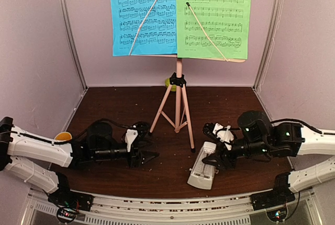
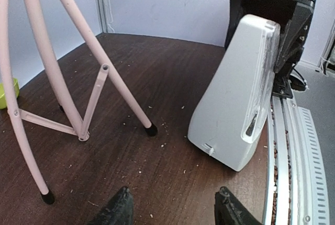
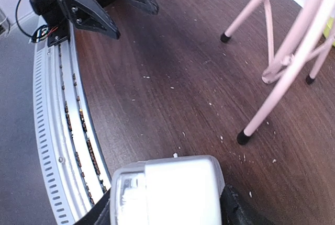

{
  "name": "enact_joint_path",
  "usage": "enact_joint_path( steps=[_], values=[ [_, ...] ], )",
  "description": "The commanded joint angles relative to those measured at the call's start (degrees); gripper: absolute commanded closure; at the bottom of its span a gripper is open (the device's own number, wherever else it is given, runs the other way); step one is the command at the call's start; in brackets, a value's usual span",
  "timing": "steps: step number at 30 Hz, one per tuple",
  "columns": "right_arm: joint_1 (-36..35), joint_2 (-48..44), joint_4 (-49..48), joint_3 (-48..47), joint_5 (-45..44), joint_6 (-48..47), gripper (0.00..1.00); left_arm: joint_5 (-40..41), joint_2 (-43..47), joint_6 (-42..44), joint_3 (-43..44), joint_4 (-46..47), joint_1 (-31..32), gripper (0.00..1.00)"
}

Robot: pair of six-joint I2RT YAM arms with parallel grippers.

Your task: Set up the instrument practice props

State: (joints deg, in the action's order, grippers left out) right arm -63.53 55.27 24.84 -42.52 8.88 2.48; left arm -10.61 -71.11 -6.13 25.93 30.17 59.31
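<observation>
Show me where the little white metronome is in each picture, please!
Top external: the metronome is low down, right of centre.
Left wrist: right of the middle, tilted.
Right wrist: at the bottom edge, in the centre, held in the right end effector.
Shared landmark: the pink stand legs are just left of the metronome from above, at left in the left wrist view and at upper right in the right wrist view.

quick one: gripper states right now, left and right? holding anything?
left gripper: open, nothing between the jaws.
right gripper: closed on the white metronome.
</observation>
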Motion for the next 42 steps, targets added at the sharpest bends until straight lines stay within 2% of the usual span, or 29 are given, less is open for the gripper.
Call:
enact_joint_path(
  steps=[1,8,11,15,20,24,26,28,29,36,42],
  values=[
    [-0.3,4.2,-8.9,-6.5,9.4,-13.4,0.77,-4.9,-1.6,6.1,0.2,4.7,1.4,0.46],
    [-0.5,8.8,-14.6,-9.1,14.3,-19.5,0.81,-6.3,-4.9,10.0,0.1,5.5,3.9,0.50],
    [-0.5,8.4,-17.9,-6.9,14.8,-20.7,0.82,-6.1,-6.6,13.0,2.0,0.5,5.1,0.51],
    [-0.5,7.9,-24.2,-2.2,14.4,-21.0,0.82,-5.9,-8.6,15.0,3.2,-1.6,5.7,0.52],
    [-0.6,4.9,-30.3,3.0,11.2,-21.9,0.85,-5.5,-11.8,15.5,3.3,-0.3,5.9,0.53],
    [-0.5,1.8,-30.6,4.4,9.2,-23.9,0.86,-5.2,-13.3,14.1,2.8,1.5,5.9,0.54],
    [-0.6,1.0,-30.1,4.8,9.2,-24.4,0.86,-4.6,-13.9,14.0,2.7,1.8,5.9,0.47],
    [-0.8,-0.2,-31.5,6.1,9.1,-24.4,0.87,-4.0,-14.5,14.4,2.6,2.5,5.9,0.35],
    [-1.0,-1.0,-32.5,6.7,8.6,-24.5,0.88,-3.8,-14.8,14.5,2.6,2.8,5.9,0.32],
    [-2.3,-5.1,-32.6,8.5,6.1,-27.1,0.89,-0.7,-14.8,17.5,2.2,5.7,6.7,0.28],
    [-2.4,-2.3,-32.5,7.6,8.7,-26.9,0.89,-1.0,-18.4,20.7,3.7,7.5,7.2,0.24]
  ],
)
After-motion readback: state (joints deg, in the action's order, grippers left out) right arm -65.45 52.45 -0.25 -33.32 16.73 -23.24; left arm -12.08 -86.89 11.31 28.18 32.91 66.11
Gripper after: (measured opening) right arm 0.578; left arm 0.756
